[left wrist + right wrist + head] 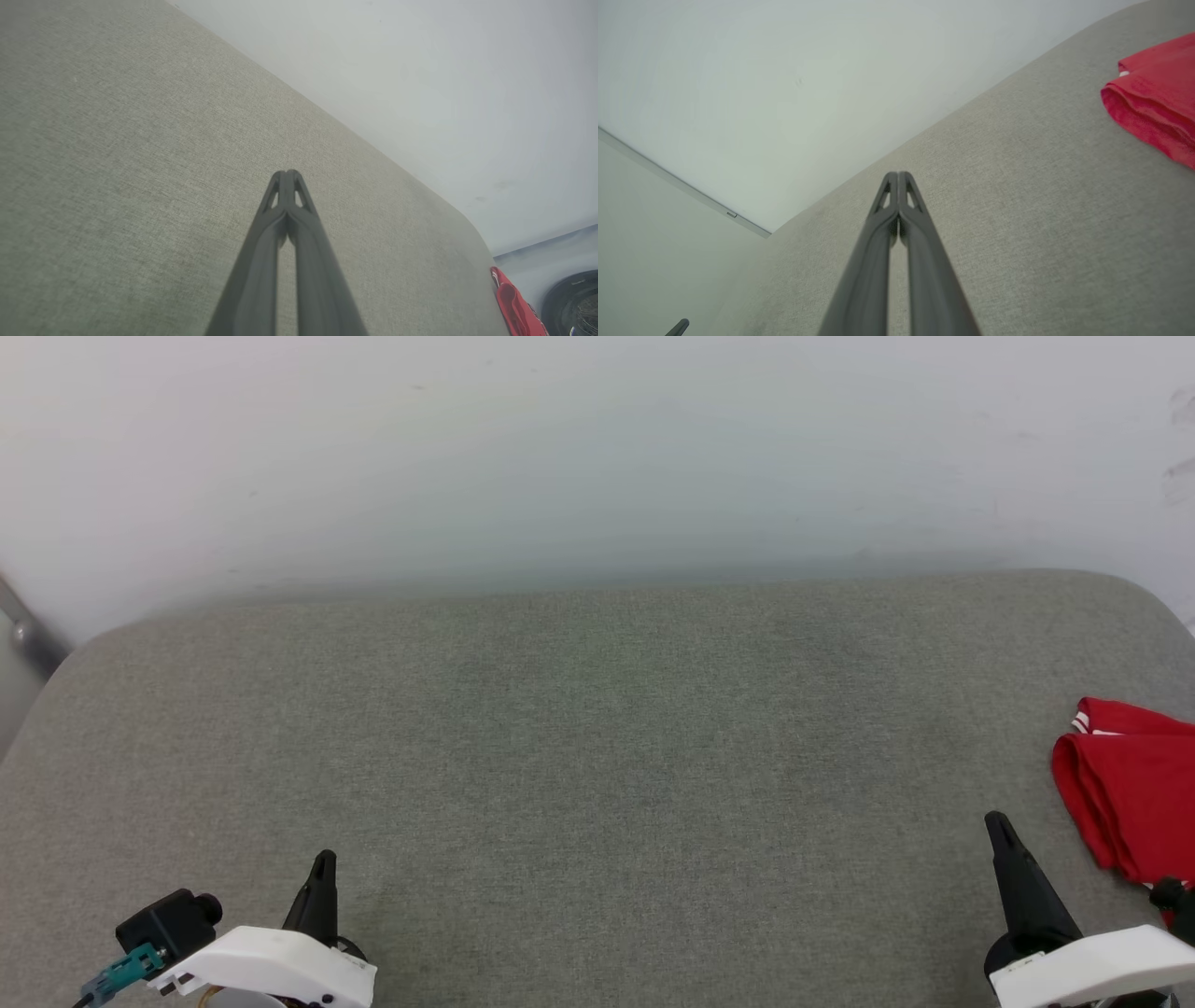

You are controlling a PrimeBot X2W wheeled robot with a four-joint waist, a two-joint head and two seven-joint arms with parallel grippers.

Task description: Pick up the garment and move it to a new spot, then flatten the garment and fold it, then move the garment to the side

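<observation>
The garment (1134, 784), red with a bit of red-and-white stripe trim showing, lies folded at the right edge of the grey cushioned surface (597, 737). Its edge also appears at the upper right of the right wrist view as the garment (1155, 100), and as a red sliver, the garment (514, 303), in the left wrist view. My right gripper (997, 821) is shut and empty at the lower right, a short way left of the shirt. My left gripper (324, 859) is shut and empty at the lower left, far from it. In each wrist view the fingertips meet: left gripper (286, 173), right gripper (899, 175).
A pale wall (597, 457) rises behind the grey surface. A metal bar (28, 635) slants at the far left edge. A dark wheel (574, 303) sits beyond the surface's corner in the left wrist view.
</observation>
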